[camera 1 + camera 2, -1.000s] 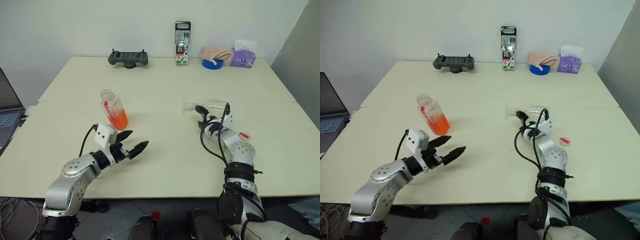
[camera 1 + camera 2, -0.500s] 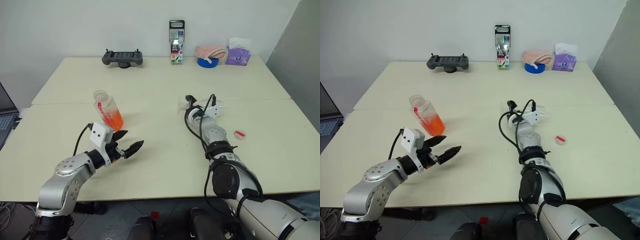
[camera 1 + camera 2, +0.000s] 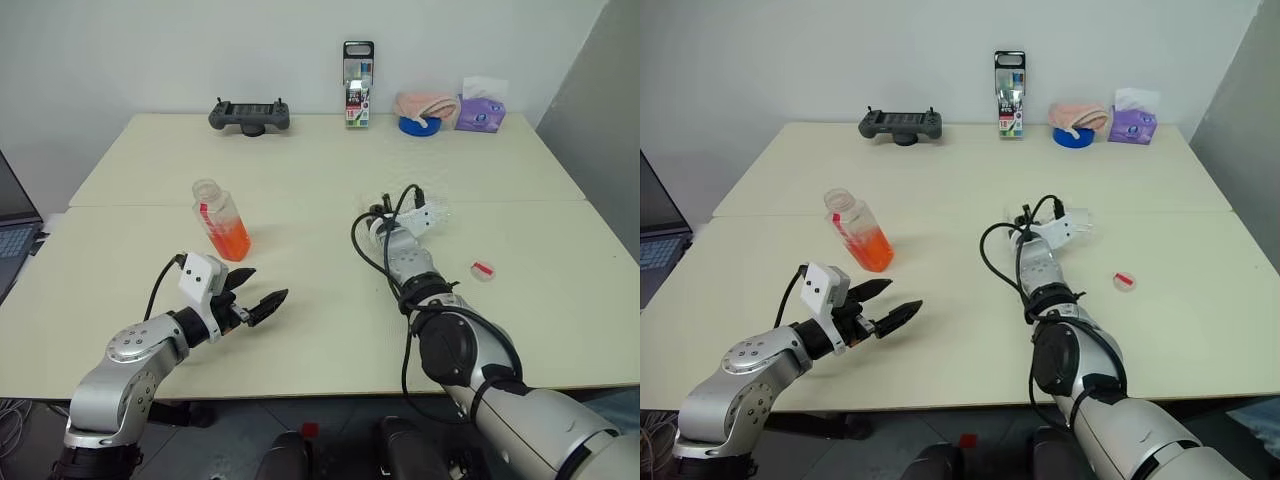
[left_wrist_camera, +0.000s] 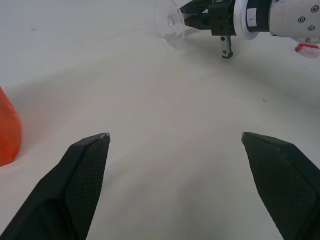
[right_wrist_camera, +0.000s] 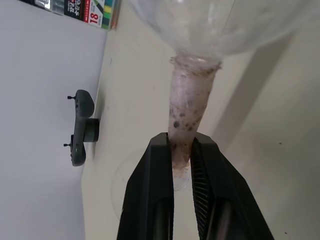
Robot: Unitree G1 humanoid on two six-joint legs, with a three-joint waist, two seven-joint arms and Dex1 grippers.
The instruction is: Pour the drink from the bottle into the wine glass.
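The bottle [image 3: 222,220] stands uncapped on the table's left half, with orange drink [image 3: 230,240] in its lower part. My left gripper [image 3: 265,284] hovers open a little in front of it, holding nothing. The wine glass [image 5: 210,20] lies on its side at the table's middle right. My right gripper [image 5: 181,142] is shut on its thin stem [image 5: 187,110], between the bowl and the round foot [image 4: 169,22]. In the left eye view, the right gripper [image 3: 378,214] reaches forward low over the table.
A red-and-white cap [image 3: 482,269] lies right of my right arm. Along the far edge sit a game controller [image 3: 249,115], a marker box [image 3: 357,70], a blue tape roll [image 3: 416,125], a pink cloth [image 3: 425,103] and a purple tissue pack [image 3: 480,112]. A laptop [image 3: 15,235] sits at the left.
My right arm stretched forward and left to the lying glass, and its fingers closed on the stem. The left gripper stayed put and open. The camera shifted slightly.
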